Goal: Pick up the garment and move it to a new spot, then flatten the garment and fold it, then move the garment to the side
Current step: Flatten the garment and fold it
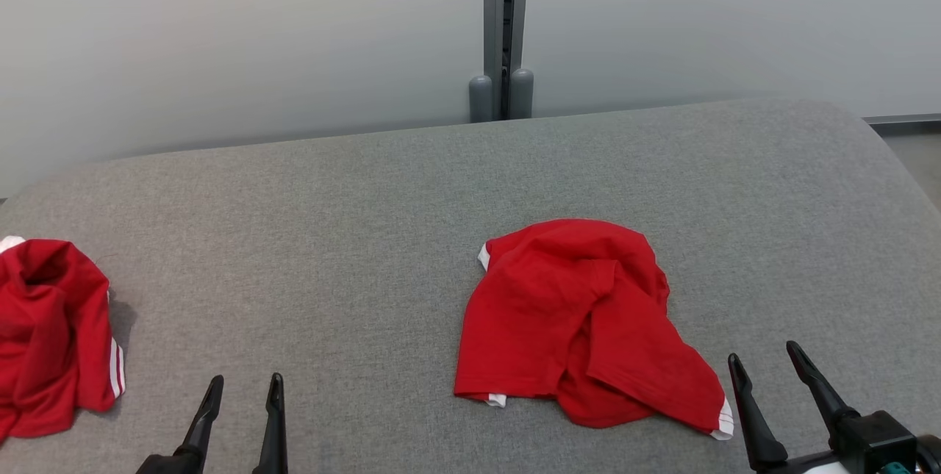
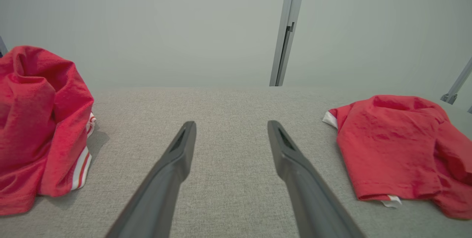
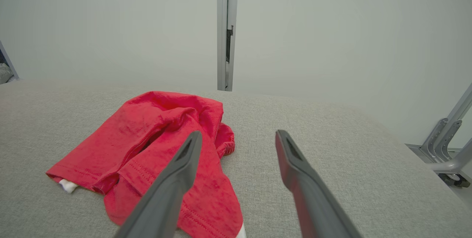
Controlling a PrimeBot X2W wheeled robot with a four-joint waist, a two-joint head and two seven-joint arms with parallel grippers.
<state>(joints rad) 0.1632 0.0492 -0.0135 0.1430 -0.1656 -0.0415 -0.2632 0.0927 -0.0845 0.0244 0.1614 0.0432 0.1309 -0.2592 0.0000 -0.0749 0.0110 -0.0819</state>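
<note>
Red shirt (image 1: 573,312) found crumpled near the middle of the grey cushion (image 1: 367,187), not yet flattened or folded. Its long axis is judged to run from far left to near right, ending in a white-trimmed sleeve (image 1: 725,417) just beside the right gripper (image 1: 763,353). Right gripper seen spread wide, nothing held. Left gripper (image 1: 246,380) likewise spread and empty, over bare cushion, well apart from that shirt. Second red shirt (image 1: 44,327) noted bunched at the far left edge. Right arm judged better placed: the shirt lies ahead and to its left.
</note>
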